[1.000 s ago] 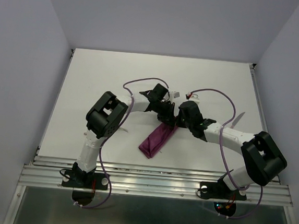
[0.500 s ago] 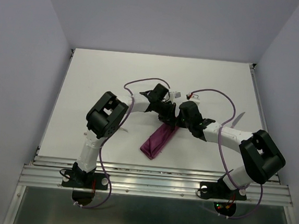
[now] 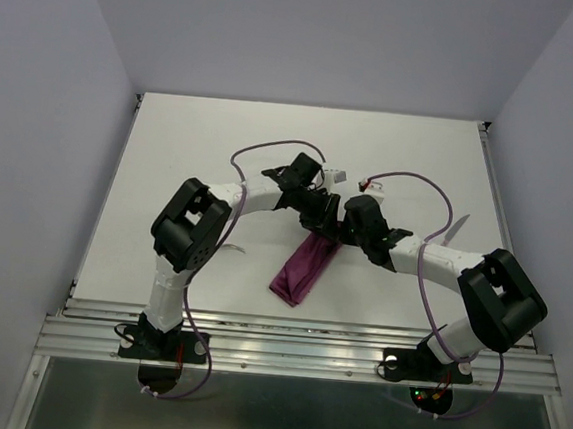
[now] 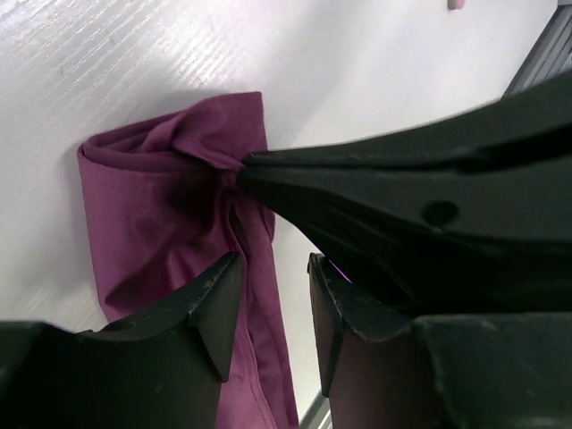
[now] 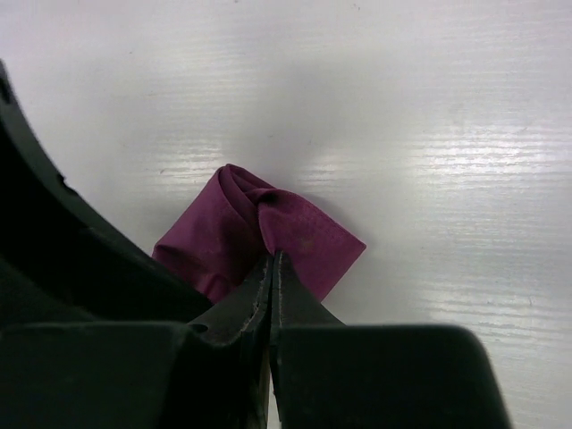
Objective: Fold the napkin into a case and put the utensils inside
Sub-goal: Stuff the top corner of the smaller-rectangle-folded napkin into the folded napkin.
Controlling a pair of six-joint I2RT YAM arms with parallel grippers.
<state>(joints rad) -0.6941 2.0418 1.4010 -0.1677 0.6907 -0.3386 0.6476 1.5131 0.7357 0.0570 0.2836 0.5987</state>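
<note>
The napkin (image 3: 303, 267) lies folded into a narrow burgundy strip on the table's middle, running from the grippers toward the near edge. My right gripper (image 5: 273, 257) is shut on the bunched far corner of the napkin (image 5: 295, 234). The left gripper (image 4: 273, 268) is open, its jaws standing apart just over the napkin's long edge (image 4: 161, 232) with nothing pinched between them. In the left wrist view the right gripper's fingers (image 4: 375, 188) reach across and pinch the cloth. A slim pale utensil (image 3: 457, 227) lies far right on the table. The case's opening is hidden under the grippers.
The white table (image 3: 192, 146) is walled on three sides. Purple cables (image 3: 272, 151) loop over both wrists. A pinkish tip (image 4: 456, 4) shows at the top edge of the left wrist view. A metal rail (image 3: 295, 351) runs along the near edge.
The left gripper has opened and let go of the napkin, and the left arm's elbow has swung slightly left. The right gripper stays shut on the cloth.
</note>
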